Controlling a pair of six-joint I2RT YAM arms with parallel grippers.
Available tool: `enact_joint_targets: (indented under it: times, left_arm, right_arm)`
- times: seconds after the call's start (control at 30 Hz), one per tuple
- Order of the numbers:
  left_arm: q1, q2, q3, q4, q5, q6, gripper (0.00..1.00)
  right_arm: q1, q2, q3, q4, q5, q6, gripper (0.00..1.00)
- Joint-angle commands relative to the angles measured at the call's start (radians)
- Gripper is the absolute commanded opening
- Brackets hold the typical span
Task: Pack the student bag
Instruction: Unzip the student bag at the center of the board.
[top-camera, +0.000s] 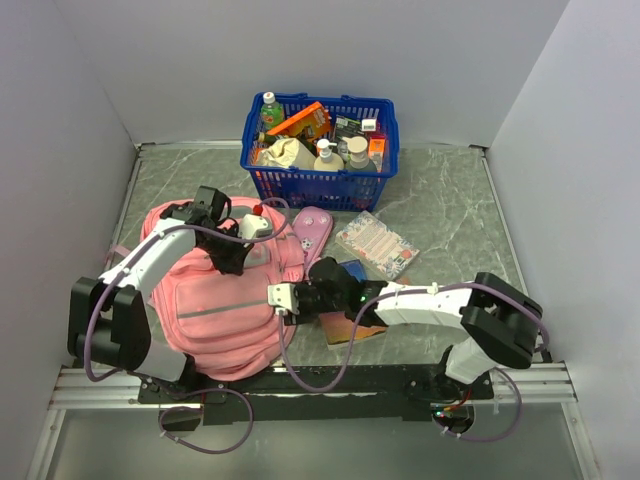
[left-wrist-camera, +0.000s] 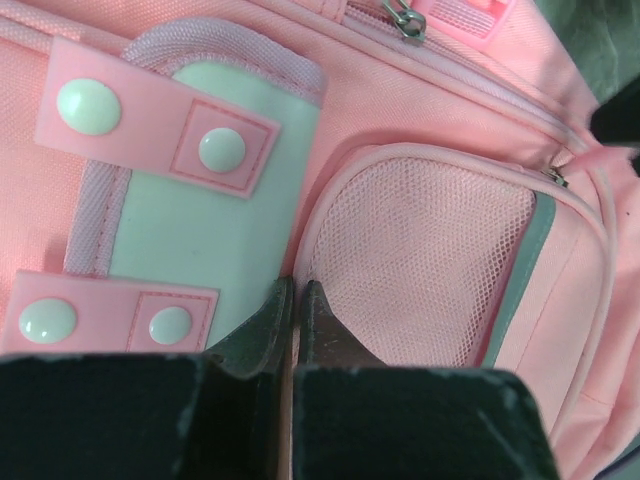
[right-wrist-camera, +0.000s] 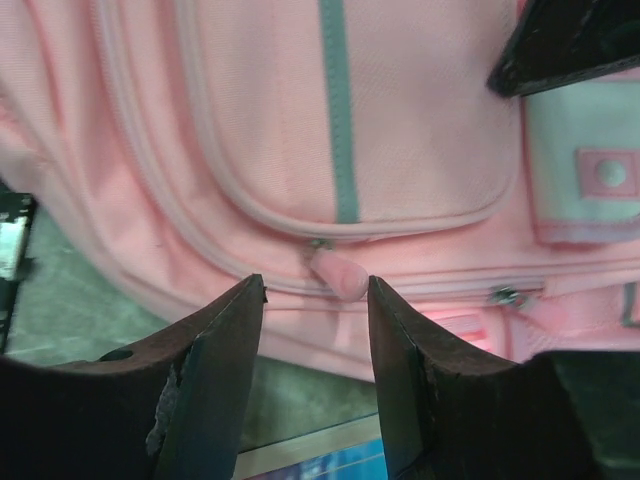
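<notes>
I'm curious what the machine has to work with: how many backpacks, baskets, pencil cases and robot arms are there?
Backpack: 1
Basket: 1
Pencil case: 1
Robot arms: 2
Total: 5

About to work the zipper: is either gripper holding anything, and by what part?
Left gripper is shut on the student bag, pinching the pink trim between white patch and mesh pocket. Right gripper holds nothing: open, astride the zip pull.

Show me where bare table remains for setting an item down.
Bare table lies between the clear packet and the right wall, and left of the blue basket. Crowded in the middle: student bag, pencil case, packet, books and right gripper.
</notes>
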Motion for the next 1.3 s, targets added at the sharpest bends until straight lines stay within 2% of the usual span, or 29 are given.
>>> enact_joint_targets:
  times: [0.0, 0.13, 0.23, 0.47, 0.57, 0.67, 0.87, 1.17, 1.27]
  left_arm:
    - [-0.007, -0.019, -0.003, 0.105, -0.013, -0.040, 0.01]
    - [-0.007, -0.019, 0.010, 0.104, -0.006, -0.049, 0.01]
    - [-0.007, -0.019, 0.011, 0.095, 0.002, -0.047, 0.01]
    - [-0.007, -0.040, 0.007, 0.083, 0.010, -0.046, 0.01]
    - [-0.007, -0.052, -0.004, 0.090, 0.014, -0.050, 0.01]
    - [-0.007, -0.055, -0.015, 0.109, 0.008, -0.058, 0.01]
    - [-0.007, -0.051, -0.021, 0.130, 0.001, -0.078, 0.01]
    - [-0.007, -0.066, -0.022, 0.125, 0.005, -0.079, 0.01]
    - [-0.007, -0.078, -0.022, 0.124, 0.004, -0.078, 0.01]
  right_arm:
    - [0.027, -0.081, -0.033, 0.005, 0.020, 0.062, 0.52]
    - [0.030, -0.110, -0.044, -0.004, 0.061, 0.068, 0.49]
    - [0.029, -0.118, -0.021, -0.022, 0.123, 0.013, 0.40]
    - [-0.013, -0.063, 0.072, -0.099, 0.089, -0.007, 0.42]
    - [-0.013, -0.057, 0.074, -0.072, 0.056, 0.056, 0.45]
    - [-0.013, -0.057, 0.060, -0.018, 0.019, 0.209, 0.48]
    - [-0.005, -0.017, 0.060, -0.009, 0.000, 0.373, 0.49]
    - [0.020, 0.049, 0.065, -0.004, 0.135, 0.400, 0.48]
    - [0.024, 0.091, 0.085, -0.018, 0.235, 0.380, 0.46]
